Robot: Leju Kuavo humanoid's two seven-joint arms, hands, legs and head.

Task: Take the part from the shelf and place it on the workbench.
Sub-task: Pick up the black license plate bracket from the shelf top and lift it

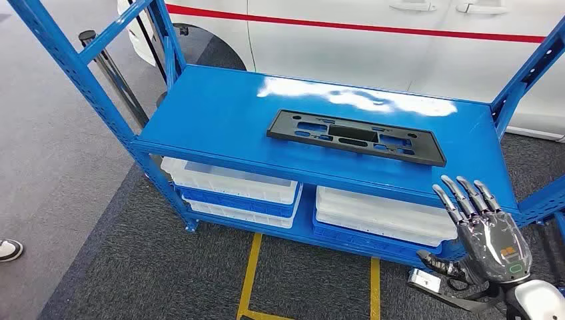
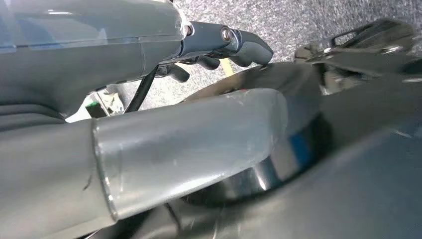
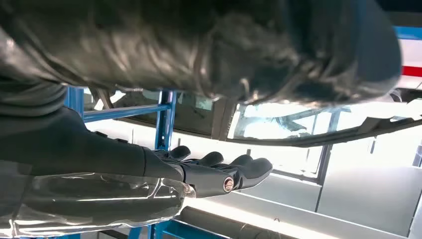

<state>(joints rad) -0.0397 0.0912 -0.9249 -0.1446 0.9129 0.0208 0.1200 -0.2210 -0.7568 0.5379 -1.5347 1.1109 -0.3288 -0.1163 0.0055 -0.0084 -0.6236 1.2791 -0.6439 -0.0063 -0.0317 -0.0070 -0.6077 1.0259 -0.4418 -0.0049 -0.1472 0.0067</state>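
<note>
We find the part (image 1: 356, 137), a flat black rectangular plate with cut-outs, lying flat on the top board of the blue shelf (image 1: 213, 113), toward its right half and untouched. Our right hand (image 1: 483, 230) is raised in front of the shelf's front right corner, near the part but apart from it, fingers (image 1: 466, 193) extended and spread, holding nothing. Our left hand (image 2: 219, 42) appears in its wrist view with fingers curled; we cannot tell whether it holds anything. White trays (image 1: 233, 183) sit on the lower level. A white car (image 1: 373, 40) with a red stripe stands behind the shelf.
</note>
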